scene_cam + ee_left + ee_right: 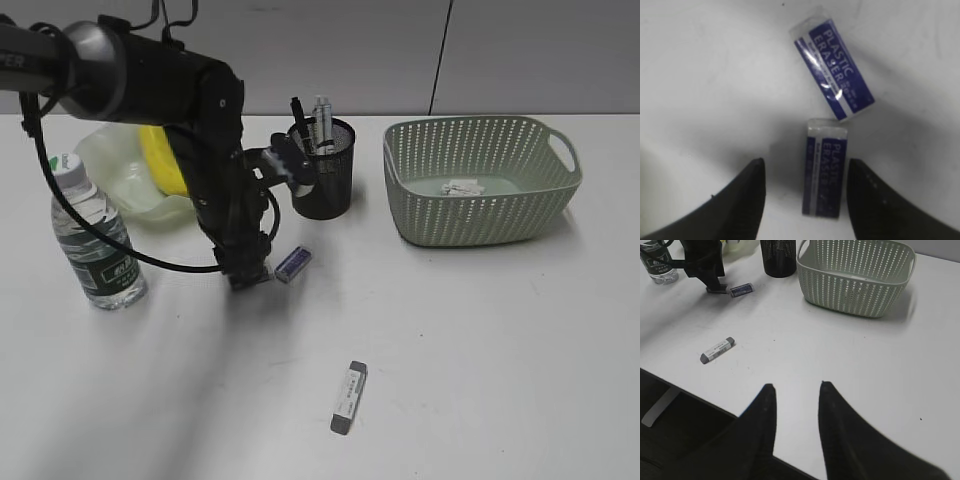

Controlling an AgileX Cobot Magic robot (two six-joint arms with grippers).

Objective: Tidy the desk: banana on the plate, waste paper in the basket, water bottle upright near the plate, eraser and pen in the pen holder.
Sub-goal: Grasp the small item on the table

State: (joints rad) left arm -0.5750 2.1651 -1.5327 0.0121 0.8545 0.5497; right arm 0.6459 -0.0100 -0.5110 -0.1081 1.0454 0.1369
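Between the spread black fingers of the left gripper (805,192), low over the white desk (480,350): a blue-sleeved plastic eraser (825,172), nearer the right finger. At one o'clock, almost touching, a second blue eraser (832,70). Farther off, black mesh pen holder (325,170). Right gripper (796,410) open, empty.

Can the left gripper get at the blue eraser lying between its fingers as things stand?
Probably yes. The left gripper is open, its fingers either side of the near blue eraser; a second blue eraser lies just beyond, seemingly touching its end.
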